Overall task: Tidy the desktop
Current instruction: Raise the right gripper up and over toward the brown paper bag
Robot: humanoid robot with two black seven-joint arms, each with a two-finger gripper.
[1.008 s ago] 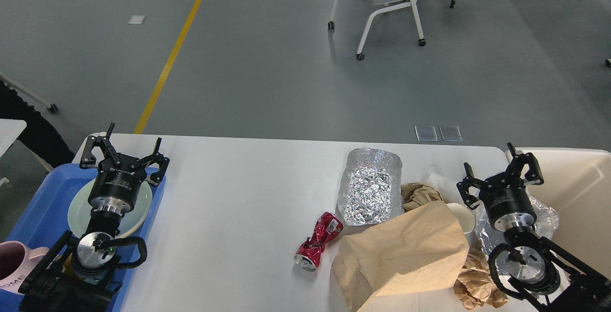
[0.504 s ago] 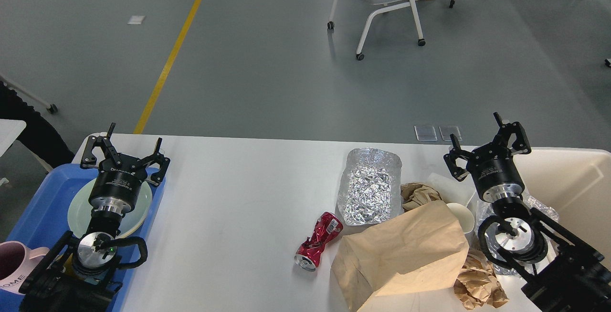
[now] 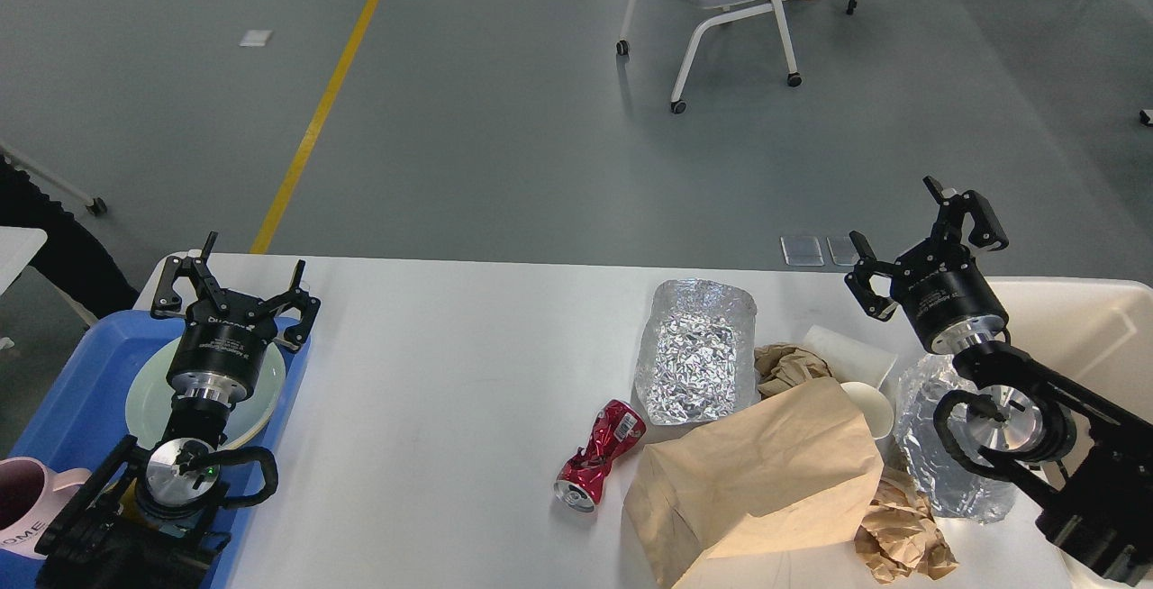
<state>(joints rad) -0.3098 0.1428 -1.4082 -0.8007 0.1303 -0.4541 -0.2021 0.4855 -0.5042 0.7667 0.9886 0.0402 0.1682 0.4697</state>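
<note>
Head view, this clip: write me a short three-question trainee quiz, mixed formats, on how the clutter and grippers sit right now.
1. True or false: the crushed red drink can stands upright on the white rectangular desktop.
2. Over which container does the left gripper hang? A) blue plastic tray B) beige open bin C) crinkled foil tray
3. Fill in: the large brown paper bag lies to the ____ of the can, as seen in this view.

Key: 1 false, it lies on its side. 2 A. 3 right. Both grippers, the right gripper included, are open and empty.
</note>
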